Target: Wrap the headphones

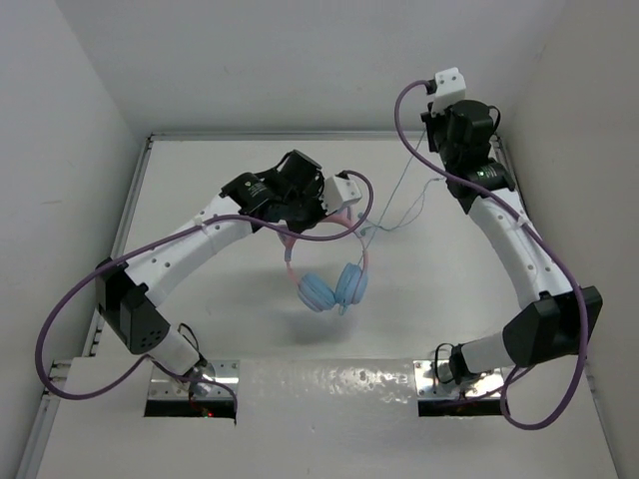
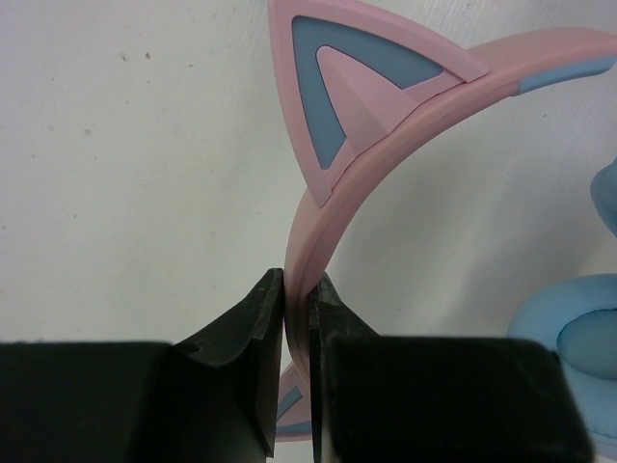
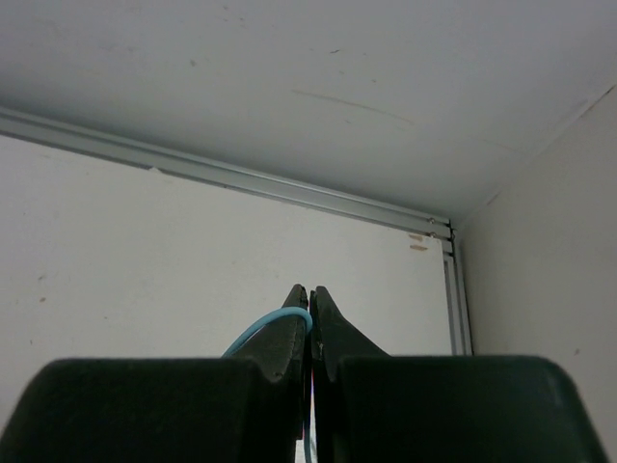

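Table (image 1: pixel 419 299): white, walled on three sides.
Headphones (image 1: pixel 334 287): over its middle, hanging by the pink headband (image 2: pixel 405 135).
My left gripper (image 2: pixel 299 304): pinching that headband just below a cat ear (image 2: pixel 366 87).
My right gripper (image 3: pixel 310 301): pressed together on the cable (image 1: pixel 404 205), toward the far right corner.
Progress: cable strung loose between us, no turns that I can see; I judge all the wrapping is left.
Views: only the top camera shows the span; only my wrists show each pinch.

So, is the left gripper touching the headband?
Touching. The left wrist view shows the left gripper shut on the headband, pinching it from both sides.
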{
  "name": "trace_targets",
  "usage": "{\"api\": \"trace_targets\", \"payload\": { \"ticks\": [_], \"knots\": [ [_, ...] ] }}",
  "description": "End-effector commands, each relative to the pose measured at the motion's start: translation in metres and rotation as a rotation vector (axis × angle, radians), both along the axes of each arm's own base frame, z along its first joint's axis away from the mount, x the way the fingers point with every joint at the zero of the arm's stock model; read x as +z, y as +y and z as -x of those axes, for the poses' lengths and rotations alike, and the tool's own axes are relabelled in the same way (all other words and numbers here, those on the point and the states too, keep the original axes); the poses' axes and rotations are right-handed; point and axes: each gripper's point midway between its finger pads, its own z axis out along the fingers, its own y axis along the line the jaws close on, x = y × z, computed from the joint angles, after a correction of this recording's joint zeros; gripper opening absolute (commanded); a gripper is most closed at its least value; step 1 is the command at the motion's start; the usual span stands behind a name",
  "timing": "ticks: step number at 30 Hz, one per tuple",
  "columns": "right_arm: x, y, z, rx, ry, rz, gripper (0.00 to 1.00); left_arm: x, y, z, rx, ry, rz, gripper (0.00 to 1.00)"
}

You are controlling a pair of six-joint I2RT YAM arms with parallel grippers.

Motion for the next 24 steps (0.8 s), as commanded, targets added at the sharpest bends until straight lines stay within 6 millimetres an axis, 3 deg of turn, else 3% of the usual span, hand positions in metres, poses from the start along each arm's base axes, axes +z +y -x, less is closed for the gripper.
{"api": "trace_targets", "payload": {
  "ticks": [1,3,6,10,14,18,24],
  "knots": [
    [0.016,0.005,-0.004,0.013,-0.054,-0.096,0.0,0.039,-0.003,0.008,-0.027,-0.048,0.093,0.0],
    [0.012,0.01,-0.01,0.03,-0.019,-0.103,0.0,0.04,-0.006,0.007,-0.025,-0.043,0.104,0.0],
    [0.025,0.026,-0.012,0.089,-0.023,-0.161,0.0,0.034,-0.01,-0.001,0.012,-0.04,0.108,0.0],
    [0.041,0.065,0.003,0.174,-0.109,-0.201,0.0,0.024,-0.019,-0.016,0.068,-0.038,0.121,0.0],
    [0.053,0.077,0.012,0.2,-0.129,-0.291,0.0,0.018,-0.025,-0.021,0.084,-0.029,0.135,0.0],
    [0.051,0.073,0.014,0.177,-0.122,-0.314,0.0,0.025,-0.03,-0.022,0.076,-0.029,0.158,0.0],
    [0.001,0.033,0.007,-0.005,-0.04,-0.313,0.0,0.048,-0.024,-0.021,0.092,-0.066,0.178,0.0]
  ]
}}
